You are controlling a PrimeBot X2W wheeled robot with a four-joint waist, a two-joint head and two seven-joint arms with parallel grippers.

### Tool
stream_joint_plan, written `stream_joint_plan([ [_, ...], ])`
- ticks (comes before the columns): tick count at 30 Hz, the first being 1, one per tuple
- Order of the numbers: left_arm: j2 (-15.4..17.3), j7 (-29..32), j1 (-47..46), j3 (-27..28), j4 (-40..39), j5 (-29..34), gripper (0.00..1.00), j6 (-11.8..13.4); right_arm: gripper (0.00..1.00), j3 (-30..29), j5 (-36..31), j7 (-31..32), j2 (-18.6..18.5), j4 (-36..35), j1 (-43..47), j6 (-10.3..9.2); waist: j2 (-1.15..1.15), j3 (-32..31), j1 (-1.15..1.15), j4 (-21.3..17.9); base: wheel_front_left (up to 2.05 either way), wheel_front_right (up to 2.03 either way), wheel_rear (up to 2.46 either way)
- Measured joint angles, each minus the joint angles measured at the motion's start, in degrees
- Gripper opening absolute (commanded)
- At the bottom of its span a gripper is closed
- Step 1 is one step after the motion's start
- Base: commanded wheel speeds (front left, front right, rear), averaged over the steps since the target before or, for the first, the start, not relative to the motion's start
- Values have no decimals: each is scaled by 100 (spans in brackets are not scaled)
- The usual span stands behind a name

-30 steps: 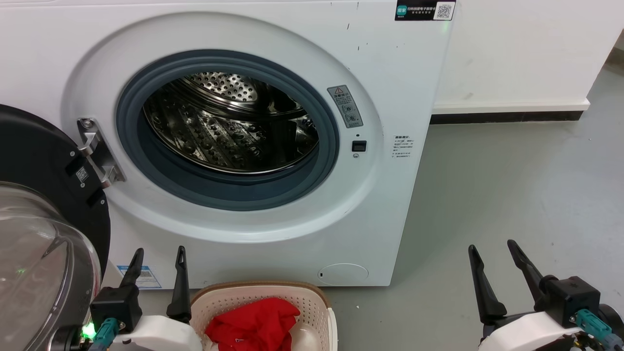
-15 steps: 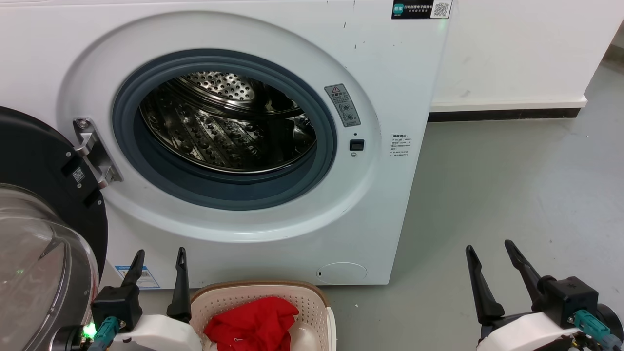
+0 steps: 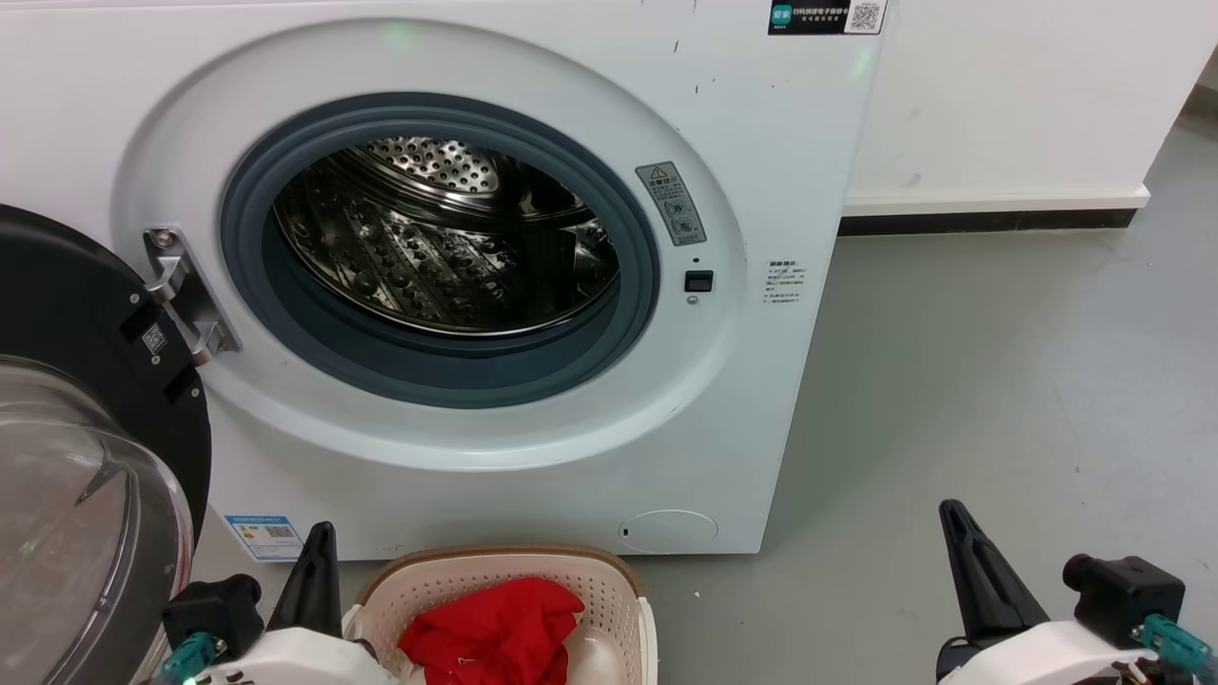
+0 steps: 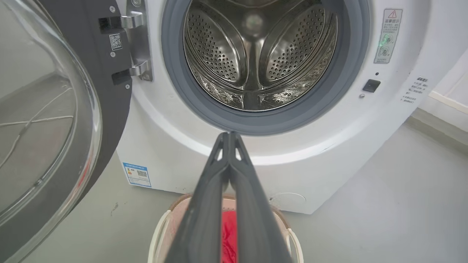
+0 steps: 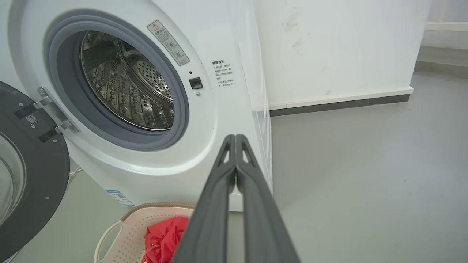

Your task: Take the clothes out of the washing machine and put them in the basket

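Note:
The white washing machine (image 3: 761,133) stands open, and its steel drum (image 3: 447,238) shows no fabric inside. Red clothes (image 3: 495,633) lie bunched in the cream basket (image 3: 609,590) on the floor just below the porthole. My left gripper (image 3: 319,547) sits low at the basket's left, shut with nothing held. My right gripper (image 3: 956,523) hangs over bare floor to the right, also shut and holding nothing. In the left wrist view the fingertips of my left gripper (image 4: 229,136) meet below the grey seal (image 4: 351,84); in the right wrist view my right gripper (image 5: 234,138) is pressed together, with the clothes (image 5: 162,237) lower left.
The black-framed glass door (image 3: 86,476) swings out at the left, close to my left arm. Grey floor (image 3: 999,381) spreads to the right of the machine, bounded by a white wall with a dark skirting (image 3: 990,224).
Both grippers have closed from open and dropped lower in the head view. The clothes and basket have not moved.

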Motion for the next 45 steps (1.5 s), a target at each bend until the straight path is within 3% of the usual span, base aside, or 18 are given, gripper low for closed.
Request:
stream_joint_plan([
  [20, -199, 236, -287, 303, 400, -1841, 0, -382, 0, -68, 2146, 85, -96, 397, -326, 0, 0, 49, 1, -9, 0, 0, 0],
  [45, -419, 474, -578, 612, 686, -3623, 0, -761, 0, -201, 4174, 229, -148, 765, -637, -1, 0, 111, 1, -19, 0, 0, 0],
])
